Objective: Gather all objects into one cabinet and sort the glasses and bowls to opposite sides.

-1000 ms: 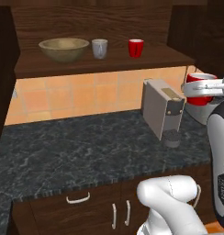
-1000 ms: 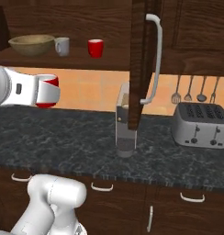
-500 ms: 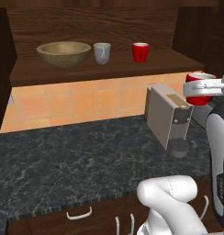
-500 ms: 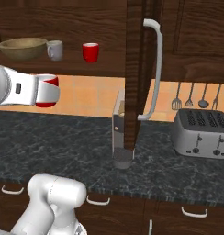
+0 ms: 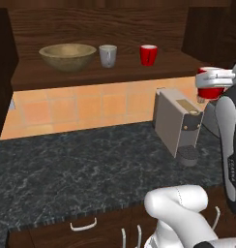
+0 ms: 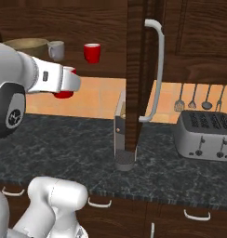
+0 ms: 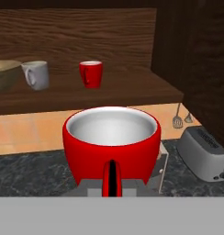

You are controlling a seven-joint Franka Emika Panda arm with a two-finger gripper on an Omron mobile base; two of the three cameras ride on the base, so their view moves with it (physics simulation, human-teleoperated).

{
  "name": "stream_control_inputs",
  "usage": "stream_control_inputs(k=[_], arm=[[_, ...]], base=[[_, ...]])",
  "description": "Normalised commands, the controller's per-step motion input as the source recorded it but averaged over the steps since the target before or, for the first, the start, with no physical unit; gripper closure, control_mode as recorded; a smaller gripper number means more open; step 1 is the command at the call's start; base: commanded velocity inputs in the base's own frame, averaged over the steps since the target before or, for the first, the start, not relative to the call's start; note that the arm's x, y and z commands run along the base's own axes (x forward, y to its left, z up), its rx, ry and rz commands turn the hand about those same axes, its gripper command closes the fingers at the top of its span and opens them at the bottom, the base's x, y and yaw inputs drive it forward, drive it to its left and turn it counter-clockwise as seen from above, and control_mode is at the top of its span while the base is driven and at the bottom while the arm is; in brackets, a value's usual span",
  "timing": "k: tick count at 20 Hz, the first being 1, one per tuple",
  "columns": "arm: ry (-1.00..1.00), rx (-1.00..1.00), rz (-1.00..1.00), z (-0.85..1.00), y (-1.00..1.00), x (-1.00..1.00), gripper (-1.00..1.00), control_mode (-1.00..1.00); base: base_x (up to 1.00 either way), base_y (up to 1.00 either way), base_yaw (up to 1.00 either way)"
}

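My gripper (image 5: 214,77) is shut on a wide red mug (image 5: 210,85) with a white inside, held level above the counter, right of and below the cabinet shelf (image 5: 91,73). In the hand view the red mug (image 7: 111,142) sits close up, its handle toward me. On the shelf of the open dark brown cabinet stand a tan bowl (image 5: 67,55) at the left, a pale grey mug (image 5: 108,55) beside it and a red mug (image 5: 148,54) further right. From the right side, the red mug (image 6: 64,93) hangs left of the open cabinet door (image 6: 135,69).
A grey coffee machine (image 5: 180,123) stands on the dark stone counter (image 5: 76,167) under the held mug. The open door's long silver handle (image 6: 156,69) juts out. A toaster (image 6: 206,135) and hanging utensils (image 6: 199,96) are at the right. Drawers (image 5: 83,225) lie below.
The whole picture has grown and slid down a little, so the base has driven closer to the counter. The red mug stays in the shut gripper, at the same place on the arm.
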Motion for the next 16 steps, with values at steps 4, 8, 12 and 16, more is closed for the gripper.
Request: stream_control_inputs(k=[4, 8, 12, 16], arm=[[0.0, 0.0, -0.05, 0.09, -0.16, 0.91, 1.0, -1.0], [-0.01, -0.01, -0.12, 0.0, -0.04, 0.84, 1.0, -1.0], [-0.04, 0.0, -0.14, 0.0, -0.22, 0.7, 1.0, -1.0], [0.07, 0.0, -0.09, 0.07, -0.43, 0.6, 1.0, -1.0]], base=[[0.0, 0.0, 0.0], [0.0, 0.0, 0.0], [0.0, 0.0, 0.0], [0.0, 0.0, 0.0]])
